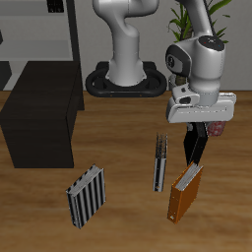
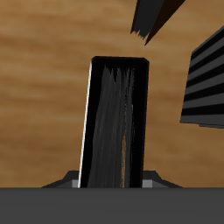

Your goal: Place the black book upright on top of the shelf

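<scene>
Wooden table (image 1: 123,224) | end effector (image 1: 198,138) clenched on black book (image 2: 114,122) | orange-brown book (image 1: 184,194) just beside

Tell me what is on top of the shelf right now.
Nothing. The shelf has a flat top that looks bare in the exterior view, with no book on it. Nothing covers that top there. The wrist view does not show it at all.
</scene>
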{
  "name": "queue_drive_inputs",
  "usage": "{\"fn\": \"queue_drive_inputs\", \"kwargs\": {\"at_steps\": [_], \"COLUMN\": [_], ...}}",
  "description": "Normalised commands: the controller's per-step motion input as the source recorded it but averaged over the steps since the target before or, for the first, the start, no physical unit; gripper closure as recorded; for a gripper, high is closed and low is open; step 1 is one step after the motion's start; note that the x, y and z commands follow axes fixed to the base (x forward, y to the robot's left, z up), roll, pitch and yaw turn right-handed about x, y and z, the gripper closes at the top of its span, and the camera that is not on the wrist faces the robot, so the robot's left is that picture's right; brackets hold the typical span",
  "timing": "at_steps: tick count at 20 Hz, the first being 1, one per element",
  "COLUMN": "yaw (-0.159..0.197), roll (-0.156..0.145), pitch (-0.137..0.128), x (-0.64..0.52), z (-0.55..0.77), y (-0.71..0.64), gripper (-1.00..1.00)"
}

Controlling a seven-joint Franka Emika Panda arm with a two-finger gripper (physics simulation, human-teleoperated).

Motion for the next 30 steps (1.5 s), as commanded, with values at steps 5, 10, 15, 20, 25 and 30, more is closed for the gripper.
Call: {"fn": "queue_drive_inputs", "kwargs": {"at_steps": [5,10,15,20,25,30], "yaw": [-0.01,-0.007,-0.001,-0.013,-0.013,-0.002], "roll": [0.004,0.026,0.032,0.06,0.04,0.058], "pitch": [-0.05,-0.036,-0.036,-0.01,0.036,-0.001], "x": [-0.06,-0.13,-0.19,-0.19,-0.1,-0.15], "z": [0.4,0.6,0.62,0.54,0.37,0.44], "y": [-0.05,-0.09,-0.16,-0.29,-0.42,-0.43], "gripper": [1.0,1.0,1.0,1.0,1.0,1.0]}}
